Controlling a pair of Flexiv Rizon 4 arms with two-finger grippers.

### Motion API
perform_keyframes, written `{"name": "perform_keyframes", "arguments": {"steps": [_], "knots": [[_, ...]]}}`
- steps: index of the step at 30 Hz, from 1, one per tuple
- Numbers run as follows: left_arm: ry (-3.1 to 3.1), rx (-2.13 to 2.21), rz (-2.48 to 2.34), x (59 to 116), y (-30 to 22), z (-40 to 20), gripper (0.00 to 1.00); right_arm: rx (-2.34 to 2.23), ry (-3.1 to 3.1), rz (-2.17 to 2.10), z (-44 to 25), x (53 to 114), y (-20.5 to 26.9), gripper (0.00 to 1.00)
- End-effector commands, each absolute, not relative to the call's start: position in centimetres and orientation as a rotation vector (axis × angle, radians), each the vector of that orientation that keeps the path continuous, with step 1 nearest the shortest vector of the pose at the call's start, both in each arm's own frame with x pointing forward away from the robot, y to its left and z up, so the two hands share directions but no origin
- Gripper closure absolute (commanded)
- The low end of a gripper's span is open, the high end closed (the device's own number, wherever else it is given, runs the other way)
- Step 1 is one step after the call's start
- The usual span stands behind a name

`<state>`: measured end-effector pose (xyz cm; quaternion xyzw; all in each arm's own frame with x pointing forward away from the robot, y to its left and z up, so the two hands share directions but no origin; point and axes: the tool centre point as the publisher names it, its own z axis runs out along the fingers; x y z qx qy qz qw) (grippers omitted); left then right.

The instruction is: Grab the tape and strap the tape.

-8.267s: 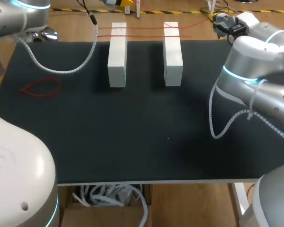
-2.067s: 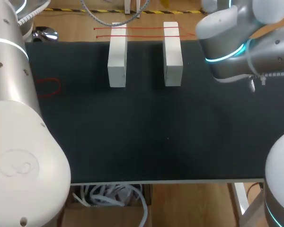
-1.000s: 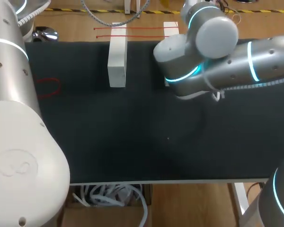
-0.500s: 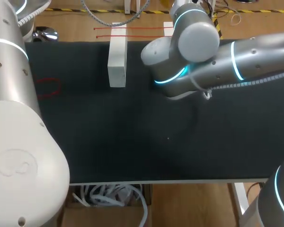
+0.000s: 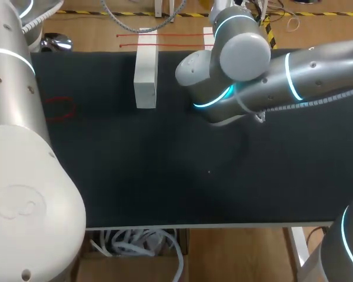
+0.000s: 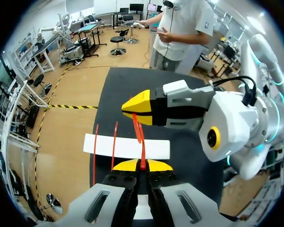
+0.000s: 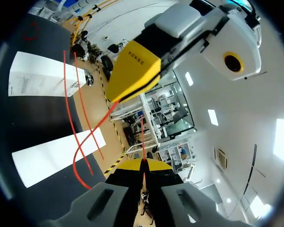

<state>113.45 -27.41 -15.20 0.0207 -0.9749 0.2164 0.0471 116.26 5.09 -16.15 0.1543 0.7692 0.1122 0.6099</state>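
Both grippers meet above the table's far side on one thin red tape (image 6: 142, 149). My left gripper (image 6: 142, 165) is shut on it. Just ahead, my right gripper (image 6: 138, 108) pinches the same tape, which loops between the two. In the right wrist view, my right gripper (image 7: 143, 164) is shut on the red tape (image 7: 143, 137), which runs to my left gripper (image 7: 123, 85). Below stand two white blocks (image 7: 42, 73) (image 7: 57, 153). In the head view my right arm (image 5: 235, 76) hides both grippers and most of the right block (image 5: 208, 32); the left block (image 5: 146, 70) shows.
Two more red tapes (image 5: 170, 35) (image 5: 170, 45) lie stretched across the tops of both blocks at the far edge. A red tape loop (image 5: 60, 107) lies on the black mat (image 5: 165, 176) at the left, beside my left arm (image 5: 17, 117).
My right arm has swung far left over the right white block, covering most of it. The left arm has moved too; the blocks and the loop have stayed put.
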Motion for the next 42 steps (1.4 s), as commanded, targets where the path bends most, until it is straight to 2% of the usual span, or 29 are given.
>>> {"name": "perform_keyframes", "arguments": {"steps": [1, 42], "knots": [[-2.971, 0.064, 0.651, 113.6, -27.5, -15.1, 1.0, 0.362, 1.775, 0.24, -15.8, 116.7, 5.9, 1.0], [-2.971, 0.064, 0.651, 113.6, -27.5, -15.1, 1.0, 0.259, 1.799, 0.215, -15.6, 116.0, 7.2, 1.0]]}}
